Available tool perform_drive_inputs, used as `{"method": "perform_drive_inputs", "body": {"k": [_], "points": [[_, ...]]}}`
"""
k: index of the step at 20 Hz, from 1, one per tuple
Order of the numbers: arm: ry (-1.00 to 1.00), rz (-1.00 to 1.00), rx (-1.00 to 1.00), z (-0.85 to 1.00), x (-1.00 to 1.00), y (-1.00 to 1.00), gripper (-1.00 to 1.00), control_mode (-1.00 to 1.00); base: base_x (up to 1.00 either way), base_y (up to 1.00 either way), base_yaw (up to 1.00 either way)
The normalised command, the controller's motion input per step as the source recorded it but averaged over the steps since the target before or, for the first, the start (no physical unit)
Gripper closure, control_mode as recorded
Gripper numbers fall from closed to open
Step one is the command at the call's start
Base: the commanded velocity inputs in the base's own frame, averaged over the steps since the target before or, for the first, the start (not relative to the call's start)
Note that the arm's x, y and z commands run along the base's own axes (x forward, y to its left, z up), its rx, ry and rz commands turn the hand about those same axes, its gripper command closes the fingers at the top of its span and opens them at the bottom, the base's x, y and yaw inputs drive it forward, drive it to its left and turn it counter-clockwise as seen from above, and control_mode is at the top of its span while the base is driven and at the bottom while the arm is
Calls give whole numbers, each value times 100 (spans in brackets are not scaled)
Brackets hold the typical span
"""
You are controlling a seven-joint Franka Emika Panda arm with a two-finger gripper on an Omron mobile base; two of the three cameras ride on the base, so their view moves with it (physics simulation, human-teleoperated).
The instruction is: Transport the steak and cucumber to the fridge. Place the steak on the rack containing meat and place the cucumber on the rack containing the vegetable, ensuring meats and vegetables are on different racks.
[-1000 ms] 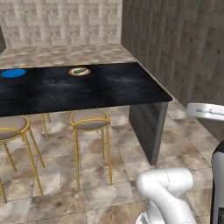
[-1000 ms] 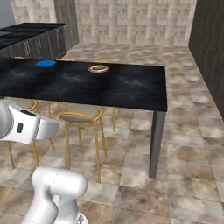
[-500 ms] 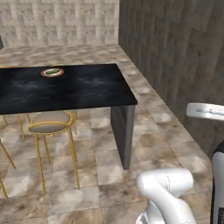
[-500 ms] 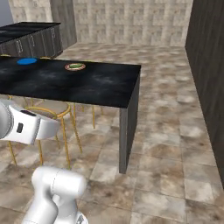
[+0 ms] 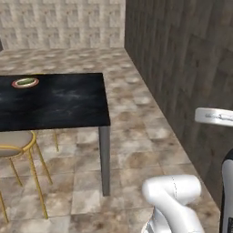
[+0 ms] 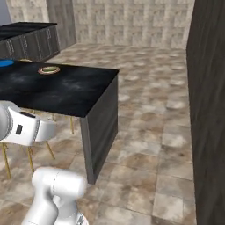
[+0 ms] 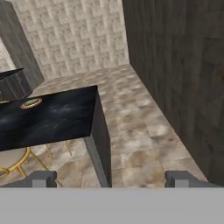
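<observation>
Two dark finger tips of my gripper (image 7: 111, 178) stand spread wide with nothing between them (bare floor ahead), while the short green cucumber (image 5: 25, 82) lies on its red-rimmed white plate (image 5: 17, 84) on the black-topped table (image 5: 68, 102).

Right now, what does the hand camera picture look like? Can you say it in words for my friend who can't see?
The open gripper looks out over a black island counter on the left, where a cucumber lies on a red-rimmed plate. A gold stool is tucked beneath the counter, tan stone floor runs ahead, and a dark wall rises on the right.
</observation>
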Motion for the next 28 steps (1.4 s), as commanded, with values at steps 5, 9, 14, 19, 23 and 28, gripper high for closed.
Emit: {"method": "perform_drive_inputs", "body": {"k": [5, 9, 14, 19, 23, 28], "points": [[0, 0, 0, 0, 0, 0, -100, 100, 100, -100, 16], [0, 0, 0, 0, 0, 0, -100, 100, 100, -100, 11], [0, 0, 0, 0, 0, 0, -100, 100, 100, -97, 24], [0, 0, 0, 0, 0, 0, -100, 100, 100, -49, 52], [0, 0, 0, 0, 0, 0, -100, 100, 100, -48, 67], [0, 0, 0, 0, 0, 0, -100, 100, 99, -61, 68]]}}
